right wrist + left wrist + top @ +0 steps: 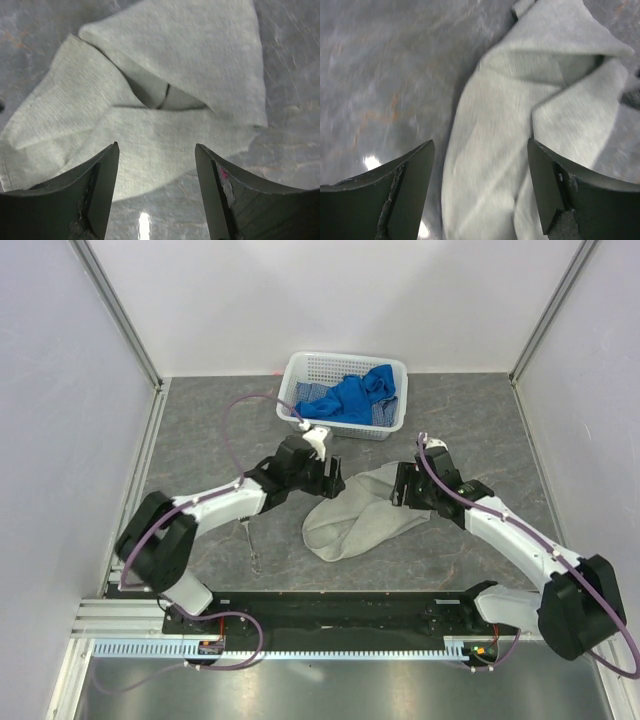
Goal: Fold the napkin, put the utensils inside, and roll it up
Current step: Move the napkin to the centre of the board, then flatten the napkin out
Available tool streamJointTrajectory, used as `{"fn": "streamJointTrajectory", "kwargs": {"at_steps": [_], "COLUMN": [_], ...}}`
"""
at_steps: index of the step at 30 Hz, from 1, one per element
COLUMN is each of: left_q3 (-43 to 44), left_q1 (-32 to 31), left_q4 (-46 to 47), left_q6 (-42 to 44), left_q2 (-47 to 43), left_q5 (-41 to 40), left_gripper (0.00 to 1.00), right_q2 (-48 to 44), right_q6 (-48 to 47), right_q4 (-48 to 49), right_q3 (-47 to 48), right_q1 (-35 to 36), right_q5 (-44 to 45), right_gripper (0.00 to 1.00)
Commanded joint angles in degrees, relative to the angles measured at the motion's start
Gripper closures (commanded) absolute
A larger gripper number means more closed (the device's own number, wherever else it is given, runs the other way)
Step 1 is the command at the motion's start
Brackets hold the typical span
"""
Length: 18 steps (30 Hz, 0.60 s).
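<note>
Napkin (pixel 350 520), edges folded over, lies between spread left tool (pixel 480 141) and spread right tool (pixel 156 144).

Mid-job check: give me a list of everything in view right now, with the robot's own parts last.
napkin: one, light grey-beige, crumpled and loosely folded over itself, mid-table between the arms
fork: one, silver, flat on the table left of the napkin, beside the left arm
basket: one, white, at the far edge of the table, near centre
cloths: bright blue, heaped in the basket; count unclear
table: one, grey marbled
left end effector: one, black, open, over the napkin's left side, holding nothing
right end effector: one, black, open, over the napkin's right side, holding nothing
</note>
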Motion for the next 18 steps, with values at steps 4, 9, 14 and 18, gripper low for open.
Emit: {"fn": "streamJointTrajectory", "kwargs": {"at_steps": [4,9,14,18], "left_q3": [13.84,19.57,19.84,20.01], "left_q1": [-0.15,-0.15,-0.23,-0.32], "left_q4": [5.92,3.01,2.92,2.84], "left_q6": [16.51,18.36,18.45,18.36], "left_q2": [17.08,23.26,25.37,26.60], "left_q5": [2.78,6.20,7.71,9.29], "left_gripper": [0.23,0.29,0.35,0.39], "right_q2": [-7.48,-9.33,-9.69,-8.81], "right_q6": [1.59,1.86,2.12,1.77], "right_q4": [-4.26,-5.93,-6.20,-6.02], "right_q3": [-2.60,-3.31,-4.02,-3.66], "right_q1": [-0.93,-1.10,-1.28,-1.28], "right_q5": [-0.29,-0.03,-0.11,-0.12], "right_gripper": [0.29,0.28,0.28,0.28]}}
